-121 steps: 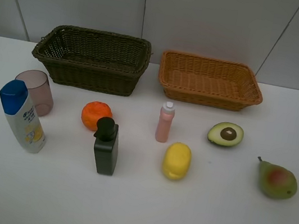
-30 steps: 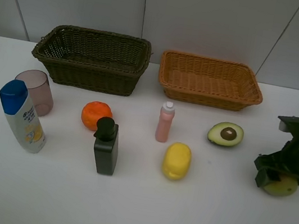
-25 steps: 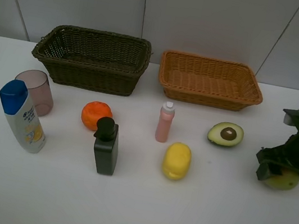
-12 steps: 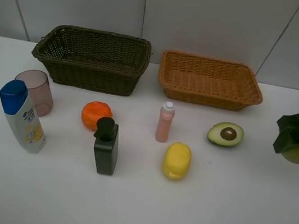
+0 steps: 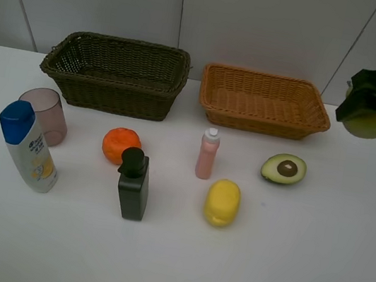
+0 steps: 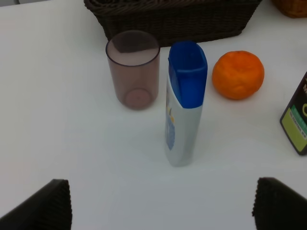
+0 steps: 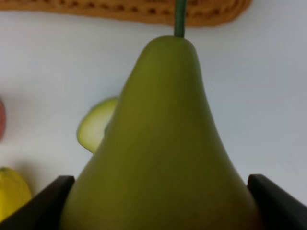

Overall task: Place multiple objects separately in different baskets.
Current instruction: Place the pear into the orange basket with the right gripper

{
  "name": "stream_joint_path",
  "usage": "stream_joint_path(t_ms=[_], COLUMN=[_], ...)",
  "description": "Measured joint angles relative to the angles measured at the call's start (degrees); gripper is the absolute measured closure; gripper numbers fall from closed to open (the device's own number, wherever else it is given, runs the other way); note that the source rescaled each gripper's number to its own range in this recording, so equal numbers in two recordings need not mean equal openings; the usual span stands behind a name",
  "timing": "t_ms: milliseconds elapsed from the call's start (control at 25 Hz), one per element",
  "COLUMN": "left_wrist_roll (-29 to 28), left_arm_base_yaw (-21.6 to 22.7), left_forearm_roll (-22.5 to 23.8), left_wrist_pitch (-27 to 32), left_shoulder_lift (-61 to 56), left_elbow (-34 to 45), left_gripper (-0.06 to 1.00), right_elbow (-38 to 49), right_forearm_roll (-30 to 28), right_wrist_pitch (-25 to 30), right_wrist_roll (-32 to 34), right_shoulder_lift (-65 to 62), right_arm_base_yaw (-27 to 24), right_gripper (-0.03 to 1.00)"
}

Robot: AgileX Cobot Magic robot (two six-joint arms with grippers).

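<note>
right gripper [image 5: 369, 105]: closed on the green-red pear [image 5: 367, 125], jaws part-way apart around its broad body; in the right wrist view the fruit fills the gap between the fingers, stem pointing away from the camera.
pear: in the air at the far right, clear of the counter [image 5: 282, 270], just beyond the right end of the light orange-tan basket [image 5: 266, 102] and above its rim.
left gripper [image 6: 160, 208]: wide, holding nothing, hovering near the white blue-capped bottle [image 6: 184, 100].
baskets: the tan one and the dark brown-green basket [image 5: 116, 72] sit side by side at the back; both look empty.
on the counter: halved avocado [image 5: 284, 168], yellow lemon [image 5: 222, 202], orange [image 5: 121, 145], pink bottle [image 5: 207, 154], black pump bottle [image 5: 133, 186], translucent mauve cup [image 5: 45, 115].
step in hand: judged to be carrying the pear across to the tan basket, the nearer one.
doing it well: keep the height until the pear has passed the basket's right rim, stop over the middle of the floor, lower close to the weave, then open the gripper; a high release would probably let the fruit bounce or roll.
risk: the pear tapers and is smooth, so a quick swing could let it slip in the grip.
</note>
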Motion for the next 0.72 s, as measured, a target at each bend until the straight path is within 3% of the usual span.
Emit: stream_joint_path(t_ms=[160,480,720], left_wrist_roll=[0.0,0.0,0.0], left_arm_base_yaw=[0.0,0.0,0.0], left_forearm_roll=[0.0,0.0,0.0], left_wrist_pitch=[0.0,0.0,0.0], left_shoulder_lift=[0.0,0.0,0.0], left_elbow=[0.0,0.0,0.0], left_gripper=[-0.05,-0.05,-0.05], right_elbow=[-4.0,-8.6,-12.7], right_forearm_roll=[4.8,7.1,10.2], right_wrist_pitch=[-1.3,-10.4,-11.0], right_wrist_roll=[-4.9,-8.4,-12.6], right_shoulder_lift=[3.1,9.6,16.2], right_arm_base_yaw=[0.0,0.0,2.1], right_gripper=[0.37,0.37,0.37])
